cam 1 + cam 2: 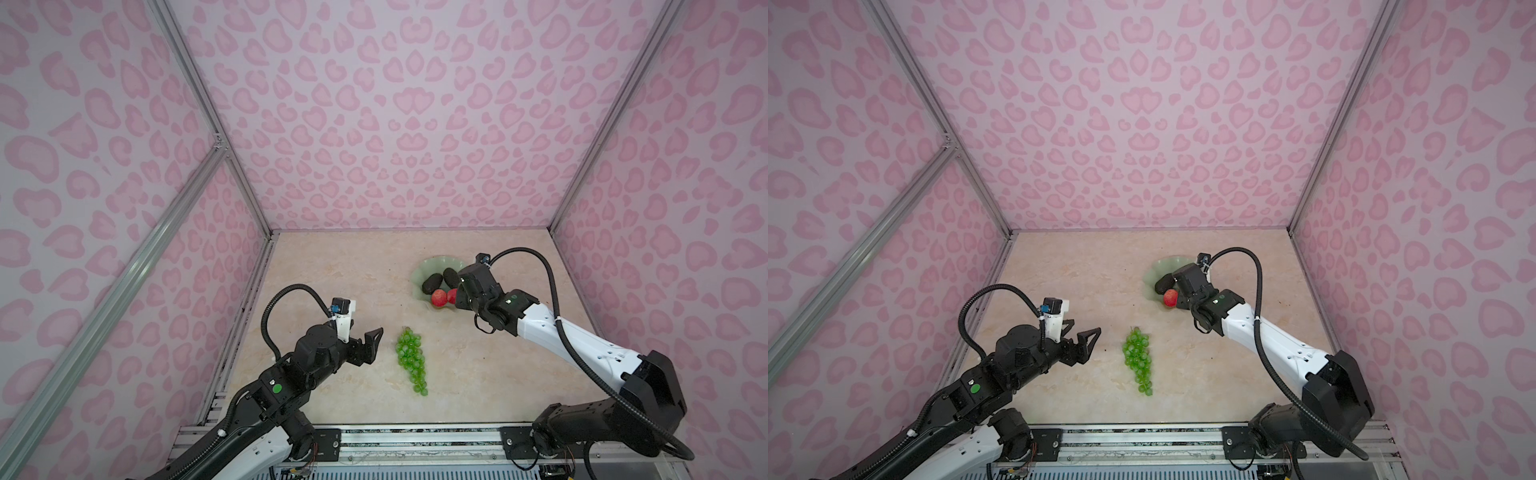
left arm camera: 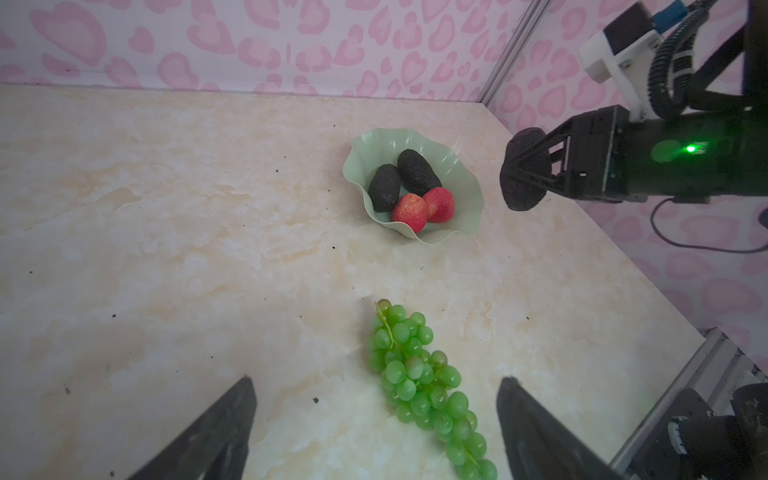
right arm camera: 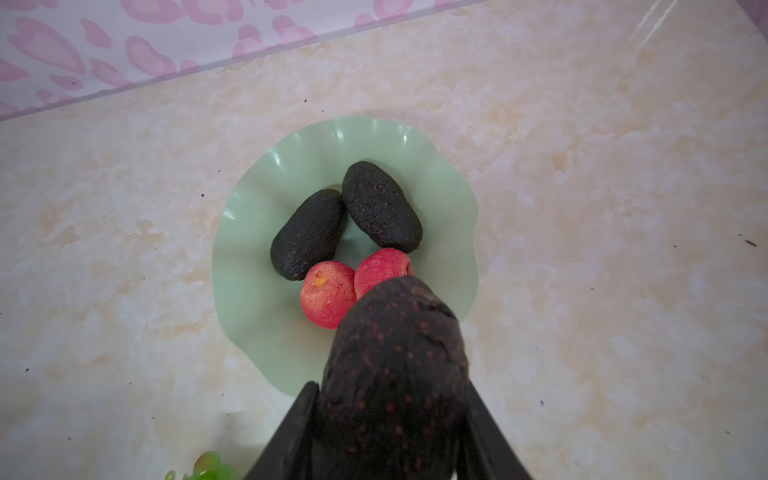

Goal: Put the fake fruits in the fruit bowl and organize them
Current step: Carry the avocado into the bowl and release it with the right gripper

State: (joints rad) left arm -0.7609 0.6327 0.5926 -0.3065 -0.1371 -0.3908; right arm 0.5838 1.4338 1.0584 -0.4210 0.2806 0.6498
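Observation:
The mint-green fruit bowl (image 3: 257, 266) (image 1: 428, 265) sits at the back right of the table. In it lie two dark avocados (image 3: 309, 235) (image 3: 381, 207) and two red apples (image 3: 328, 299) (image 3: 380, 270). My right gripper (image 3: 392, 386) is shut on a third avocado (image 3: 395, 365) (image 2: 523, 170), held above the bowl's near rim and the apples. The bunch of green grapes (image 1: 411, 359) (image 2: 424, 386) lies on the table in front of the bowl. My left gripper (image 2: 379, 380) (image 1: 1086, 326) hovers open just left of the grapes, holding nothing.
The marble-look tabletop (image 1: 332, 291) is walled in by pink patterned panels (image 1: 415, 124) on three sides. A metal rail (image 1: 415, 440) runs along the front edge. The right arm (image 1: 582, 340) reaches diagonally over the table's right side.

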